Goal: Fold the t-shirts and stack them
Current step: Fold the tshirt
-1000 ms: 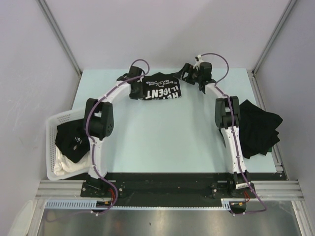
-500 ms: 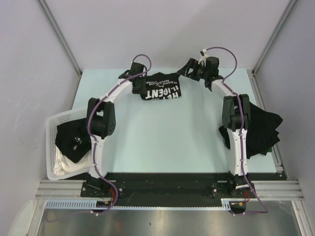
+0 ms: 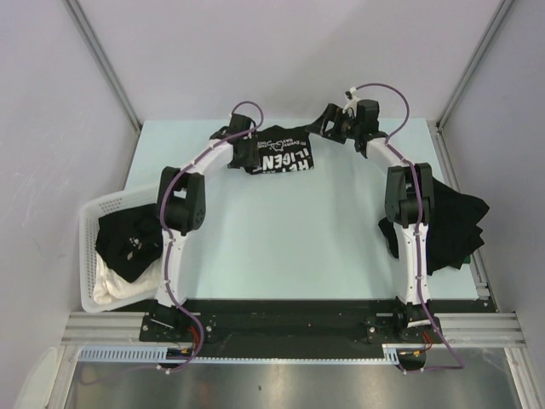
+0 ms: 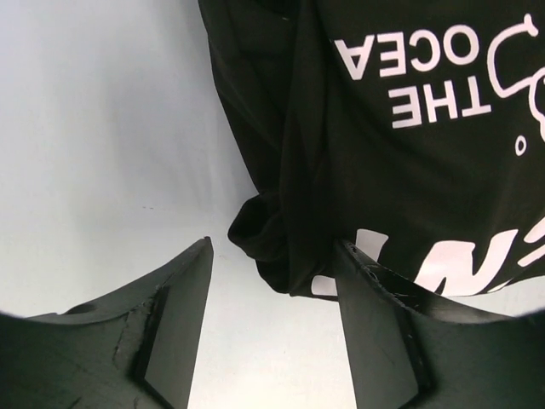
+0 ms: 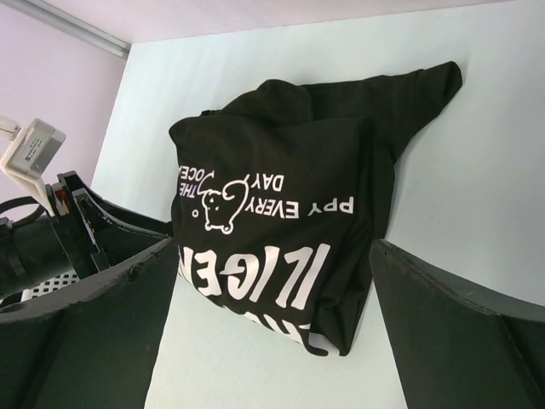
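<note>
We find the folded t-shirt (image 3: pixel 281 153) lying at the far middle of the pale bench (image 3: pixel 281 230), black with large white lettering facing up. In the left wrist view this t-shirt (image 4: pixel 383 153) fills the upper right, and a bunched corner of its fabric sits just ahead of the gap between the dark fingers (image 4: pixel 170 315).

The left end effector (image 3: pixel 243 146) is at the shirt's left edge. Its jaws stand apart (image 4: pixel 272 256) and grip nothing, though the right jaw is very close to the fabric and we cannot tell whether it touches.

The right end effector (image 3: pixel 328 126) is near the shirt's far right corner. Its jaws are spread wide (image 5: pixel 272 256) and hold nothing. From its wrist camera we see the t-shirt (image 5: pixel 281 213) between them, one sleeve trailing toward the upper right.

A loose heap of black t-shirts (image 3: pixel 451 217) lies at the bench's right edge, behind the right arm. On the left, the white basket (image 3: pixel 89 221) holds another black shirt (image 3: pixel 128 243) above a white cloth (image 3: pixel 111 285).
</note>
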Robot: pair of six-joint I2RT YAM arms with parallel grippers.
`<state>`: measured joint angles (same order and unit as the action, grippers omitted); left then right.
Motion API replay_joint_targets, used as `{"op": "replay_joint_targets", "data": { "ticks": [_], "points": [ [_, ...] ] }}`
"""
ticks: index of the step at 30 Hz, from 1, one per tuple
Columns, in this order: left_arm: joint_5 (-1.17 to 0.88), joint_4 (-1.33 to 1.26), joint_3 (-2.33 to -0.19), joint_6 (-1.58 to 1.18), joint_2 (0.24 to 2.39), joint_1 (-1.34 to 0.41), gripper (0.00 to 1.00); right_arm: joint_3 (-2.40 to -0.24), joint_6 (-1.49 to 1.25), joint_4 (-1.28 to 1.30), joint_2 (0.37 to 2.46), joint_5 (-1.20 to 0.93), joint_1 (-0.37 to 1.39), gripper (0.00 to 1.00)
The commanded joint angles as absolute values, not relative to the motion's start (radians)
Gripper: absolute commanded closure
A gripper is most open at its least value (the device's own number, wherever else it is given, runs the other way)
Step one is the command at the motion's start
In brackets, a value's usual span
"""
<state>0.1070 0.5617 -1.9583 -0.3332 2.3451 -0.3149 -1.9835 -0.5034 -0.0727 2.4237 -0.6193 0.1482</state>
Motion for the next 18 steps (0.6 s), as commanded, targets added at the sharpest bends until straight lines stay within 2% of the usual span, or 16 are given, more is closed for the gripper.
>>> {"op": "replay_joint_targets", "data": {
  "ticks": [1,18],
  "points": [
    [0.083,0.526,-2.0,-0.368,2.345,-0.301,0.35,-1.997,-0.497,-0.091,2.338,-0.644,0.143,0.01],
    [-0.026,0.486,-1.956,-0.436,2.384,-0.295,0.36,-1.993,-0.512,-0.098,2.318,-0.67,0.137,0.0]
  ]
}}
